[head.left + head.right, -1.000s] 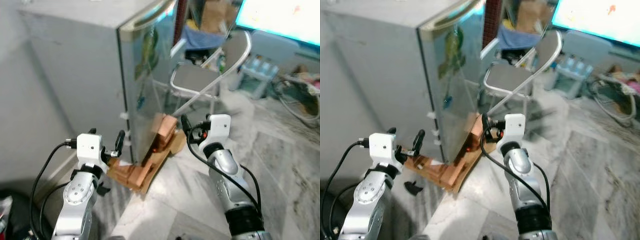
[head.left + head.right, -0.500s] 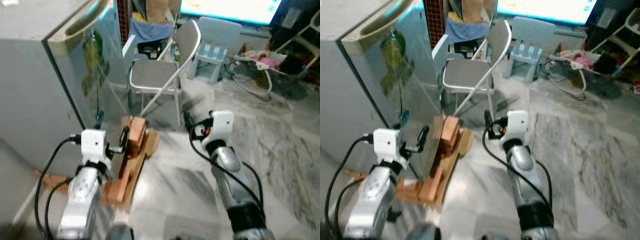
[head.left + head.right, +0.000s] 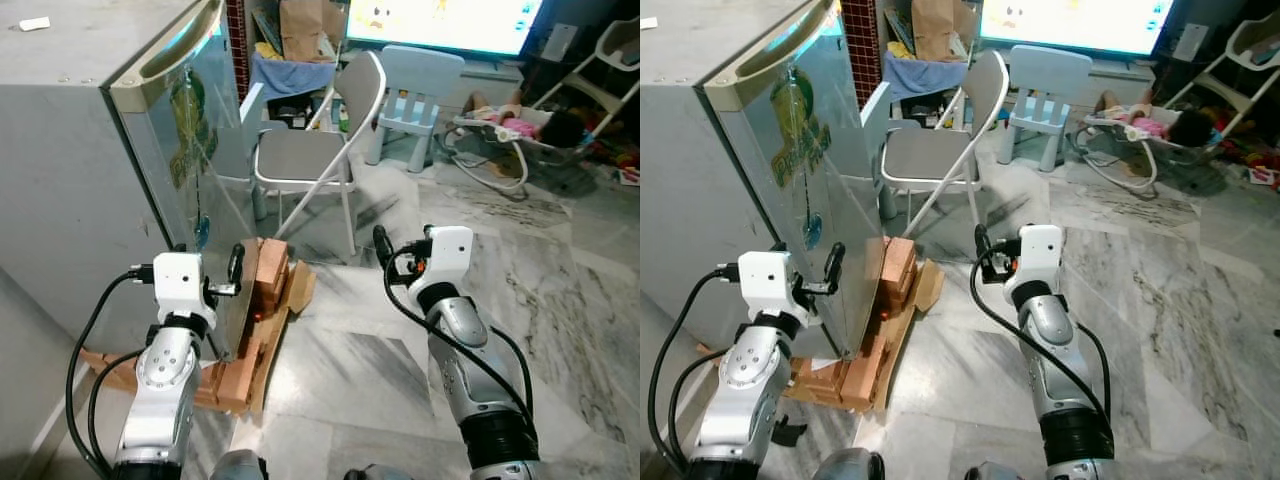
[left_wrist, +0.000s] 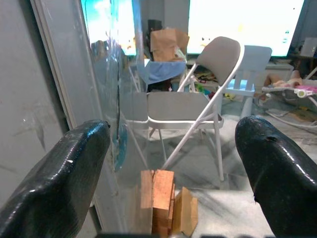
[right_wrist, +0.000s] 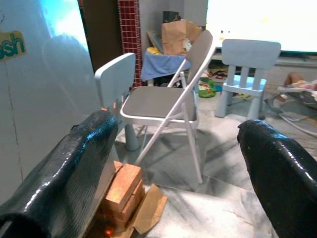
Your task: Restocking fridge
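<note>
The left gripper [image 3: 236, 268] is open and empty, just beside the corner of the closed fridge [image 3: 110, 180]. The right gripper [image 3: 381, 243] is also open and holds nothing. The step seems to be the approach; next, a gripper must reach the door handle [image 3: 180, 45] near the top.

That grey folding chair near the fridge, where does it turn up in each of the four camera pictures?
Left eye view: the folding chair stands upper centre, beyond the fridge.
Right eye view: upper centre again.
Left wrist view: centre, between the open black fingers.
Right wrist view: centre, between its open fingers.
Shared landmark: the stack of bricks at the fridge's foot, in front of the chair.
</note>
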Robot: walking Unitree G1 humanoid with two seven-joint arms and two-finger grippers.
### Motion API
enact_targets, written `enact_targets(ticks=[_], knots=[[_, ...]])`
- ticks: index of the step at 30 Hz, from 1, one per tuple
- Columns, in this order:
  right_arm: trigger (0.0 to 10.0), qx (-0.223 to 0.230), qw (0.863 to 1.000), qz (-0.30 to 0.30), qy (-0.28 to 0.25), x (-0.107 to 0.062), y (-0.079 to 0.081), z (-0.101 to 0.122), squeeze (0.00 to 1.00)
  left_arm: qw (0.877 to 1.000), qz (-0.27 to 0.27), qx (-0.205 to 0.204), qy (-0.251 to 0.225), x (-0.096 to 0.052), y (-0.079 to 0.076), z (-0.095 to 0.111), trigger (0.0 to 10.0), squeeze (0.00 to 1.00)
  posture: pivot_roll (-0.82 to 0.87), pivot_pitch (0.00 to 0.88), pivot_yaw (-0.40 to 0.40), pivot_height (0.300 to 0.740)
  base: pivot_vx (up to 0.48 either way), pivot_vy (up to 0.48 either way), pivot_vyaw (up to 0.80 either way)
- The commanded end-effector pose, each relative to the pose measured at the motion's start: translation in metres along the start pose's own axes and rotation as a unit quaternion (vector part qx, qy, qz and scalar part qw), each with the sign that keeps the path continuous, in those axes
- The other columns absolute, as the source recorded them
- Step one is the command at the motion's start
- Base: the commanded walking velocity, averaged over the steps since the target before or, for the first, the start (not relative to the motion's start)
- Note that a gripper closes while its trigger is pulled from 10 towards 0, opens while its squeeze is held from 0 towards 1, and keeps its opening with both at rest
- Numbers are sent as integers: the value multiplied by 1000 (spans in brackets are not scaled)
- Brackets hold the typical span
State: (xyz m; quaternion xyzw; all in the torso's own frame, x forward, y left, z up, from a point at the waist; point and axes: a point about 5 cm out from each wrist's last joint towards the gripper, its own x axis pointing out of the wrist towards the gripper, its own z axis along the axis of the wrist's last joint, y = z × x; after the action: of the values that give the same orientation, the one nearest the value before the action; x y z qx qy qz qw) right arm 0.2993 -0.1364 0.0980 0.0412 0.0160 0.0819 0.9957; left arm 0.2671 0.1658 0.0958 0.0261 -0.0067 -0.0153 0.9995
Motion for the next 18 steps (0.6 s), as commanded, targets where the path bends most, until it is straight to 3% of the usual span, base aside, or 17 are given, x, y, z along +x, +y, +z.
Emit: enact_targets(ticks=[1,18], knots=[[10000,-3,1000,-7,-8,-1,-4,4,0,1000,2,3,-3,2,1,1,10000,0,103,0,-26,740,0,0,0],[10000,-4,1000,-8,-6,-3,-4,3,0,1000,3,11,-9,2,2,1,10000,0,105,0,-25,740,0,0,0]])
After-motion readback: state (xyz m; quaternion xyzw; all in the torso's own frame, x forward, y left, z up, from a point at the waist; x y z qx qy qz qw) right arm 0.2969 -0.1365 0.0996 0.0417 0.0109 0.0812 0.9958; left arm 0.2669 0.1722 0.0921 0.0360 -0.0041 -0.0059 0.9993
